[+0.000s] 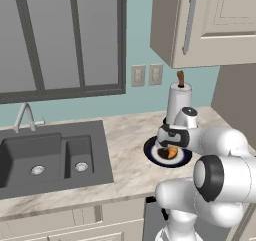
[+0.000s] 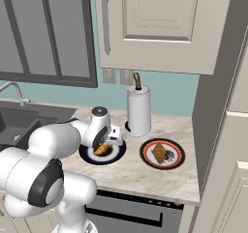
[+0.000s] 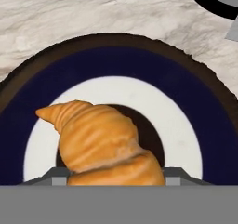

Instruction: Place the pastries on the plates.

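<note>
croissant sits pinched in the gripper over the navy plate; best to lower gently, release centred, lift straight.

The golden croissant hides the fingertips, so the grip seems unclear.

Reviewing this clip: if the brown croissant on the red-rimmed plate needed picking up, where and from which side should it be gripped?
Probably across its thick middle, coming straight down from above. The brown croissant lies flat on the red-rimmed plate, its length running roughly front to back, so closing on its two long sides suits it. The paper towel roll stands behind, leaving the top approach free.
</note>
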Available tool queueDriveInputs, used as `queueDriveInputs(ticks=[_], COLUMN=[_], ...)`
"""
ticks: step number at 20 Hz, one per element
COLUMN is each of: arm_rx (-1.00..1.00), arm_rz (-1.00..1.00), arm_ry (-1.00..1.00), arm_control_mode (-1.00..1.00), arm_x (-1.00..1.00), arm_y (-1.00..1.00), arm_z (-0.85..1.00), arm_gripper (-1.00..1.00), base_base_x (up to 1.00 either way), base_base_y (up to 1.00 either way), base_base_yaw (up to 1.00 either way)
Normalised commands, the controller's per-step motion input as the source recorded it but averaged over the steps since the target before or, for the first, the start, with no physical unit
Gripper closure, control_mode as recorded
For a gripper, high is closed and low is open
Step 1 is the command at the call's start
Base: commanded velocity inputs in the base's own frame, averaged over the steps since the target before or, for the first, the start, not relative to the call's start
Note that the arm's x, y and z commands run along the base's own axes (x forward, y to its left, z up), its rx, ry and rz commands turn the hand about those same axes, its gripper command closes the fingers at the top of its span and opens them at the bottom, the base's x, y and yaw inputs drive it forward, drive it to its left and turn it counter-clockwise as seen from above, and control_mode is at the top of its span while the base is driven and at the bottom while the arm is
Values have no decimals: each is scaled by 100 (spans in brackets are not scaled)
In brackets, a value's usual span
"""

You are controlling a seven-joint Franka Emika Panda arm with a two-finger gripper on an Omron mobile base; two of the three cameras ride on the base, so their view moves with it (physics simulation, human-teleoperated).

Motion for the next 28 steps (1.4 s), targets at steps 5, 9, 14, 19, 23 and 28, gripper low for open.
queueDriveInputs(ticks=[5,9,14,19,23,28], arm_rx=[0,-3,-3,0,0,0], arm_rz=[0,-2,-4,-6,-7,-7], arm_ry=[0,0,-4,-9,-8,-4], arm_control_mode=[-100,-100,-100,-100,-100,-100], arm_x=[0,0,-12,-61,-72,-75], arm_y=[6,6,5,0,1,3], arm_z=[0,23,53,65,68,56], arm_gripper=[-100,-100,-100,-100,-100,-100], base_base_x=[0,0,0,0,0,0], base_base_y=[0,0,0,0,0,0], base_base_yaw=[0,0,0,0,0,0])
